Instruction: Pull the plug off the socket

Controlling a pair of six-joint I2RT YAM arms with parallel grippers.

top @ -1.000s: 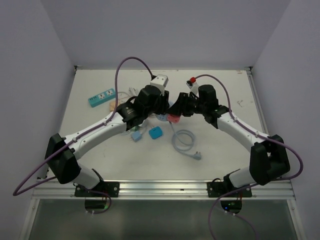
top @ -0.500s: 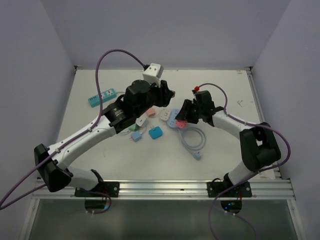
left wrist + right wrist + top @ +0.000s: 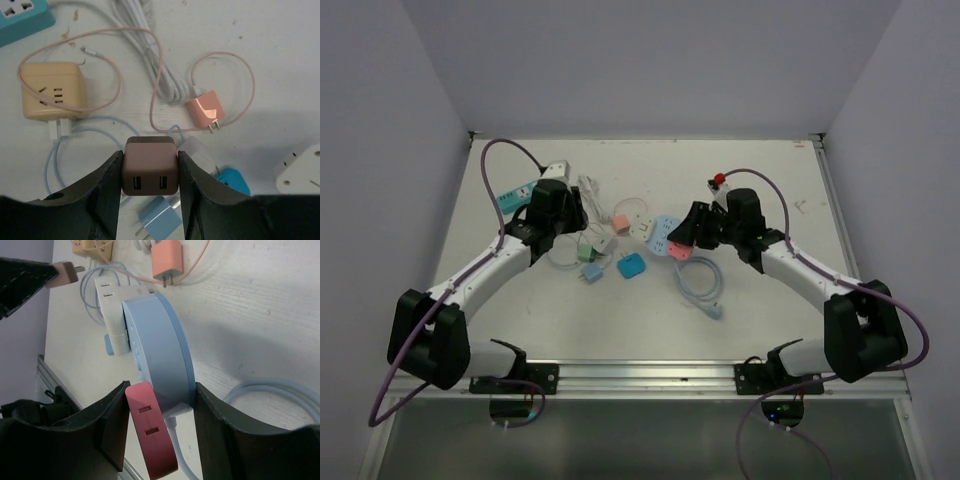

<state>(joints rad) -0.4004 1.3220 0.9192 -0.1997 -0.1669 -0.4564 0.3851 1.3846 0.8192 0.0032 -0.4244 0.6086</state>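
Anchor: right gripper (image 3: 161, 430) fingers clamped across blue socket (image 3: 160, 350), bracing it. Extraction: left gripper (image 3: 150, 172) fingers clamped on plug (image 3: 150, 160), prongs free, well apart from socket.

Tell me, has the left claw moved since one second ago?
Yes. In the top view the left claw, shut on the brown plug, has pulled leftward from the middle of the table and now sits beside the teal power strip.

Lighting bright, diffuse, overhead; bench (image 3: 770, 190) evenly lit to its corners. Shadows soft and short. Wrist views sharp mid-frame, dark and blurred at bottom.
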